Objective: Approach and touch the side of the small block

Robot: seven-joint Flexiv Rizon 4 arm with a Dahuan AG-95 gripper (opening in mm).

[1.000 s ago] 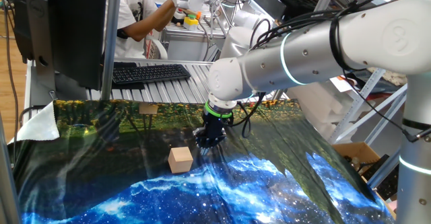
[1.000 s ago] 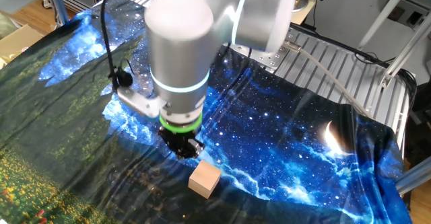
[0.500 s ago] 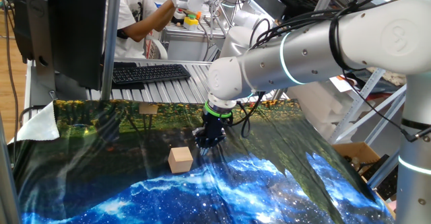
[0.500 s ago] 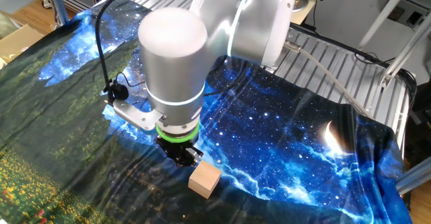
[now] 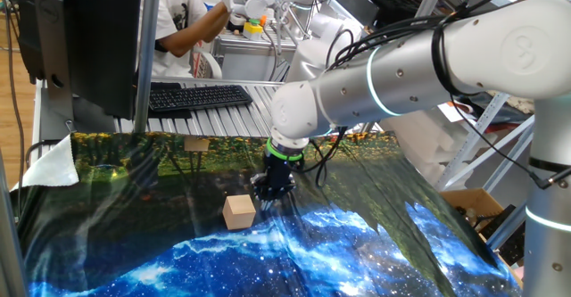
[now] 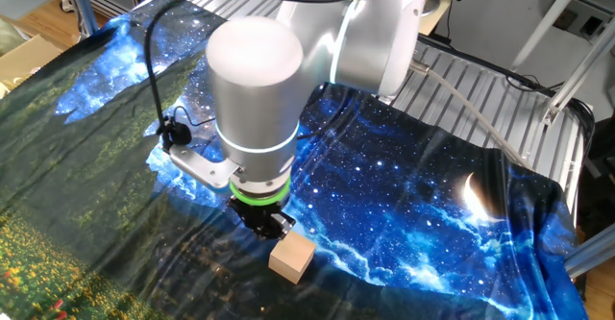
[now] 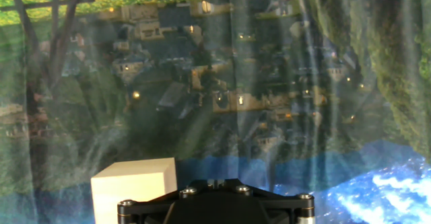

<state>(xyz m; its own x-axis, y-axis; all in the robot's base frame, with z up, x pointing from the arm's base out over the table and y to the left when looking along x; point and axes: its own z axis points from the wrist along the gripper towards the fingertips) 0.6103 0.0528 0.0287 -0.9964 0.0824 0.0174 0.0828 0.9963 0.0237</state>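
Observation:
The small block (image 5: 238,212) is a plain light-tan wooden cube on the printed cloth; it also shows in the other fixed view (image 6: 291,259) and at the lower left of the hand view (image 7: 133,187). My black gripper (image 5: 268,193) hangs low over the cloth just right of and behind the block, its tip (image 6: 267,224) very close to the block's upper side. Its jaws look shut and empty. In the hand view only the black gripper body (image 7: 215,200) shows, beside the block's right edge. I cannot tell whether it touches the block.
A flatter tan piece (image 5: 196,144) lies at the far edge of the cloth. A keyboard (image 5: 198,96) and a monitor (image 5: 85,29) stand behind, on a metal roller bed (image 6: 480,99). A person works at the back. A cardboard box (image 5: 473,205) sits at the right.
The gripper has shifted a little toward the block, leftward in the one fixed view, and the arm's wrist has turned slightly. The block has not moved.

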